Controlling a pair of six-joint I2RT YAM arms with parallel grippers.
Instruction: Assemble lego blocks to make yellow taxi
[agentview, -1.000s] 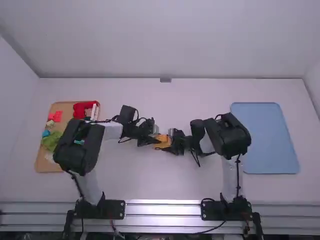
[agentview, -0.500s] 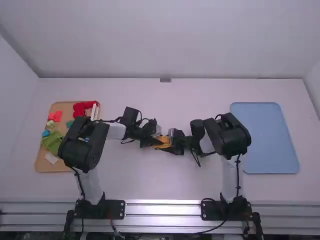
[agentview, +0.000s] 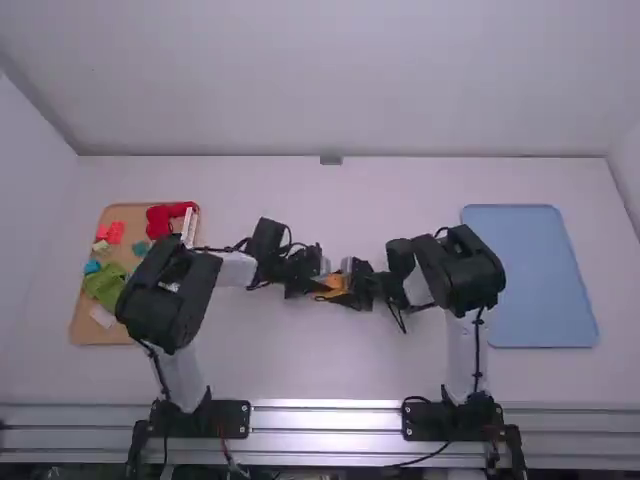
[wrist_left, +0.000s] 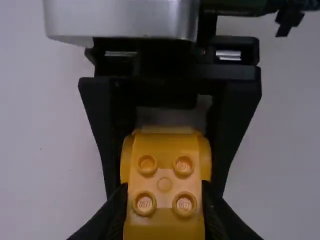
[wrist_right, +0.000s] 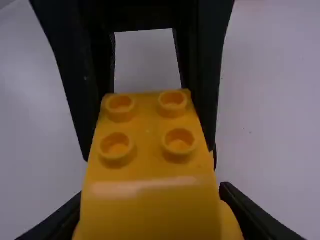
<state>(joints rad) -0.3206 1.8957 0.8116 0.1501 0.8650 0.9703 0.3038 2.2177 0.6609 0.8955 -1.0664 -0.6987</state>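
Over the middle of the bench (agentview: 300, 370), well apart from the tan tray (agentview: 78, 320) at left and the blue tray (agentview: 530, 280) at right: a yellow studded block (wrist_left: 165, 225), caught between both claws. Left claw (wrist_left: 164, 187) pinching the narrower, studded stretch by its flanks; right claw (wrist_right: 152, 191) pinching the broader right end, near the rounded sides (wrist_left: 205, 160). Impossible to tell whether one moulding or two bricks pressed together.

Likely light, stiff and hard to crush, judging by the look of moulded plastic. Slick too, with a glossy face, so apt to twist or slide under a lopsided squeeze. Best held by the flat, parallel flanks, low down, leaving the round studs (wrist_right: 179, 140) free for a mating brick. Less trustworthy: the rounded sides, with little flat surface for a fingertip and some risk of rolling out of the pinch.

For joining or seating, probably best to line up both ends first, then push straight along the stud direction with firm, even force. Any tilt likely to jam the studs or pop a half-seated joint. Before letting go on one side, wise to make sure of a firm pinch on the other.
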